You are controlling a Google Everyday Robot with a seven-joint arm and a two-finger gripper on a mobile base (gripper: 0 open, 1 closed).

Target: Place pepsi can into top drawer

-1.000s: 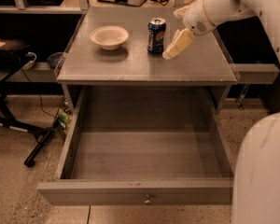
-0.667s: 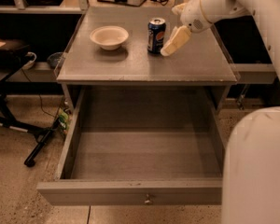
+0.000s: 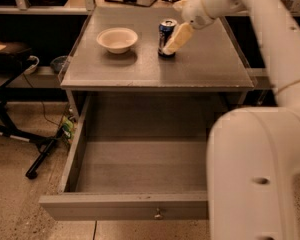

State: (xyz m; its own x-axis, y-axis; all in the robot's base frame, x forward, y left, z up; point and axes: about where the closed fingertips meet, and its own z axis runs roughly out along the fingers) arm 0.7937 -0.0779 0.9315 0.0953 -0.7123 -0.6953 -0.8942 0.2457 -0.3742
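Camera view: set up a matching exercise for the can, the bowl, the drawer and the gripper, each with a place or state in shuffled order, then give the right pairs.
Things:
1. dark-blue aluminium pepsi can
2. cream-coloured round bowl
3. wide grey wooden top drawer
4. cream-coloured gripper

Places or states:
A. pulled open below the grey tabletop
B. at the can's side, over the tabletop
C. upright on the tabletop, silver top up
D. on the tabletop, left of the can in the picture

Pairs: 1-C, 2-D, 3-A, 4-B.
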